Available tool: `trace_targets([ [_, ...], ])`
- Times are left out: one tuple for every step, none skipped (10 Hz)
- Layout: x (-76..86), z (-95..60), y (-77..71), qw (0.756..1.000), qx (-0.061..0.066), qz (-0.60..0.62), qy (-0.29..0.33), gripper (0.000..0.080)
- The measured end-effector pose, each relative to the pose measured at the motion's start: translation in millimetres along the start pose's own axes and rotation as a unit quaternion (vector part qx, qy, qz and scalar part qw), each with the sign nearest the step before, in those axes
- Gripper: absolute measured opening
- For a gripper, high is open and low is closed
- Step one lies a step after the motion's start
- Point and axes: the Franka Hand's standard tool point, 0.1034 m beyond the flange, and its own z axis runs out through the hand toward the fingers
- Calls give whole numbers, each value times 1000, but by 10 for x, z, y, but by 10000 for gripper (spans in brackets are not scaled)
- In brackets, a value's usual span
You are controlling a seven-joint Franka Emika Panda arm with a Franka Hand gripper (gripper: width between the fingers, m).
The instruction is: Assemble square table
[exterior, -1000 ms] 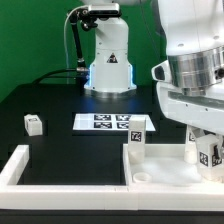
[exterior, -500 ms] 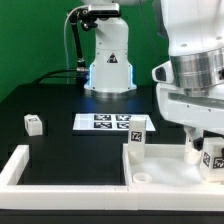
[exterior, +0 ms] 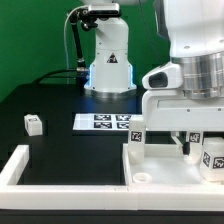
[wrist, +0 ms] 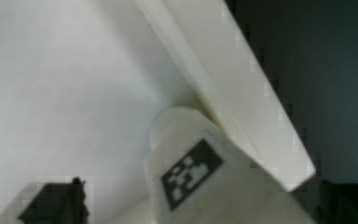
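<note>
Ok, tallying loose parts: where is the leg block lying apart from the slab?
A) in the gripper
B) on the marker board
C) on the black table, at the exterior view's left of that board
C: the leg block sits alone on the black table, clear of the marker board, at the exterior view's left of it.

Exterior view, position: you look across the black table (exterior: 60,110) from slightly above it, facing the arm's base (exterior: 110,55) on the far side.
Exterior view, range: middling. You take in the marker board (exterior: 103,122), the white border bars (exterior: 20,165) and the square table (exterior: 165,175) nearest the lens. The top of the arm is cut off.
Wrist view, position: on the arm's wrist, pointing down at the square table (wrist: 51,90).
Wrist view, range: very near and blurred. Slab, raised rim and one tagged leg block (wrist: 194,170) fill it.
Shared: both views show the slab and a leg block. You cannot tell which block in the exterior view matches.
</note>
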Motion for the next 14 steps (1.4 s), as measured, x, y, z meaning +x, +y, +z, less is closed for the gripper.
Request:
trace_targets([
  [46,-24,-26,999,-5,-50,5,649],
  [42,-5,-3,999,-4,-42,6,619],
  [40,-3,-1,1000,-4,-29,6,619],
  [40,-2,0,1000,-4,-26,6,429],
  [39,-2,-4,1000,-4,-2,6,286],
  [38,-1,-5,1000,-4,31,6,286],
  [37,0,-6,998,-3,66,6,287],
  [37,1,-6,996,-3,87,6,287],
  [34,2,-22,989,-2,145,6,287],
  [31,-1,-52,963,-7,269,1,287],
  [48,-5,-74,924,-8,382,-8,287],
  [58,6,-56,878,6,479,-14,287],
  [59,19,-29,836,18,548,-18,288],
  [59,14,-12,828,25,560,-22,288],
])
